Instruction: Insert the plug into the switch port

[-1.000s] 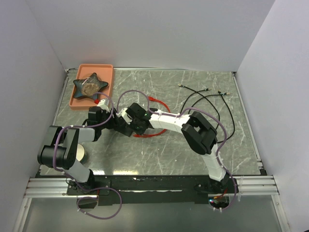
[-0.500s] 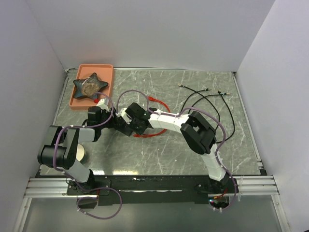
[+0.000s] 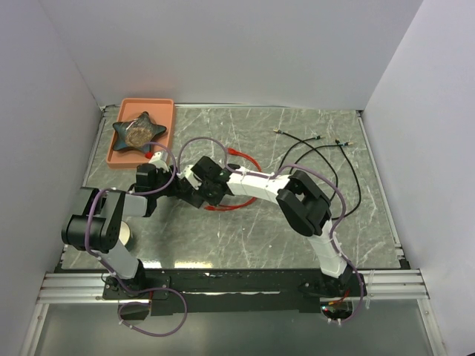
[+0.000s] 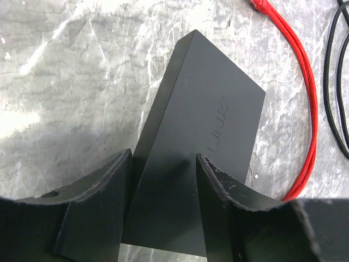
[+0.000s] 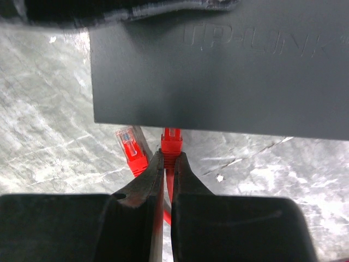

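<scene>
Grey marbled table [image 3: 297, 237], white walls on three sides. Both arms converge left of centre in the top view.

Left gripper [image 4: 163, 159] is clamped on the switch [image 4: 203, 123], one finger on each long side. Can't tell if the box is lifted off the table.

Right gripper [image 5: 168, 159] has its fingers pressed together, pinching the plug [image 5: 171, 141] by its red boot. The plug tip sits right at the switch's lower edge in the right wrist view. Sockets aren't visible, so can't tell if it's in a port.

Loose red connector [image 5: 130, 146] lies on the table just left of the plug, near that same edge. Red cable [image 4: 302, 93] runs down the right side of the left wrist frame.

Black cables [image 3: 326, 159] are upper right in the top view. Orange tray [image 3: 119, 159] is upper left, with the star-shaped dish [image 3: 138, 130] in it.
</scene>
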Motion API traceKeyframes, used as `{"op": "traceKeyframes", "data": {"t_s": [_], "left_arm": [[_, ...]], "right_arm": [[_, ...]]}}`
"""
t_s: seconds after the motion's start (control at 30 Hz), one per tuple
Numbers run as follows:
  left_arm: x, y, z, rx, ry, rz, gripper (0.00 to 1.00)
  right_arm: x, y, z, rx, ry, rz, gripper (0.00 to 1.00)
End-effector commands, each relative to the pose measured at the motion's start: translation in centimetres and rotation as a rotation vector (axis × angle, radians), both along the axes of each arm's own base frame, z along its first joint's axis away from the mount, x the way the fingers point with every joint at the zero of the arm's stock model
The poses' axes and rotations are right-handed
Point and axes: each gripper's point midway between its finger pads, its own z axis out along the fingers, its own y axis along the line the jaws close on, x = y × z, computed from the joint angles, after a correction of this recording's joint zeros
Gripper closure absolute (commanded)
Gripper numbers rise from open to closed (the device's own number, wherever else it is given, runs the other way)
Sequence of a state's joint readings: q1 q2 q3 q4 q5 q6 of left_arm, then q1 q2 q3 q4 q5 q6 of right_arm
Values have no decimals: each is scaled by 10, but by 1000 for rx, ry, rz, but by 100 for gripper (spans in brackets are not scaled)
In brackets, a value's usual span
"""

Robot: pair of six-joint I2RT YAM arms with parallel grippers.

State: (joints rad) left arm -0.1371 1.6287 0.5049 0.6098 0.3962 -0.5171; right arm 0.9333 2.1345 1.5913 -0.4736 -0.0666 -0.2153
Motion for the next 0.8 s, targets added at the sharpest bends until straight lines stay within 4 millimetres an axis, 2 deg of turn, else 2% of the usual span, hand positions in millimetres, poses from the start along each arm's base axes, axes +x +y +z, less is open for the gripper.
{"op": "traceKeyframes", "data": {"t_s": [0.0,0.13,0.3,0.47,0.67,0.77], "left_arm": [[-78,-77,5,-237,194,-367,47],[-81,-81,7,-229,198,-376,48],[-82,-79,1,-216,217,-358,47],[-76,-71,-6,-172,233,-302,44],[-48,-43,-2,-97,206,-157,33],[-30,-25,8,-33,173,-60,27]], "right_arm": [[64,115,120,481,-337,70,100],[69,120,125,489,-352,65,100],[72,119,121,483,-354,44,100],[67,109,116,461,-347,32,100],[57,85,97,401,-322,-9,100],[49,71,89,381,-302,-31,96]]}}
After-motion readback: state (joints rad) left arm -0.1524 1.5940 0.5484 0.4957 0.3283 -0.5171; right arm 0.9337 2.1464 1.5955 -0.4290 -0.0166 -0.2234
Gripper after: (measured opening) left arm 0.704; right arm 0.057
